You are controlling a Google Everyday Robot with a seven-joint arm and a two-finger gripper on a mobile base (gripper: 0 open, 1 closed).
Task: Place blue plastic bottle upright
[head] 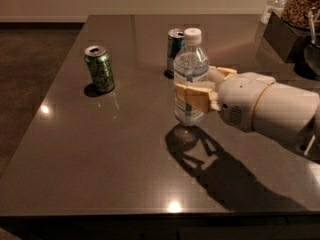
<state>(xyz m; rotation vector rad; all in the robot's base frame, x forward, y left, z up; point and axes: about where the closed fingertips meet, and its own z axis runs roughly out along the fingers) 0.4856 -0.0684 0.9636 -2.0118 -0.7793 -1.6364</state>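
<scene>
The blue plastic bottle (190, 79), clear with a white cap and a pale label, stands upright near the middle of the dark table (100, 149). Its base is at or just above the tabletop, with its shadow right under it. My gripper (206, 85) reaches in from the right and is shut on the bottle at label height, one tan finger (192, 97) in front and one behind.
A green can (100, 68) stands upright at the left. A slim blue-and-silver can (174, 51) stands just behind the bottle. A dark box (281, 33) and a jar of snacks (301, 4) sit at the back right corner.
</scene>
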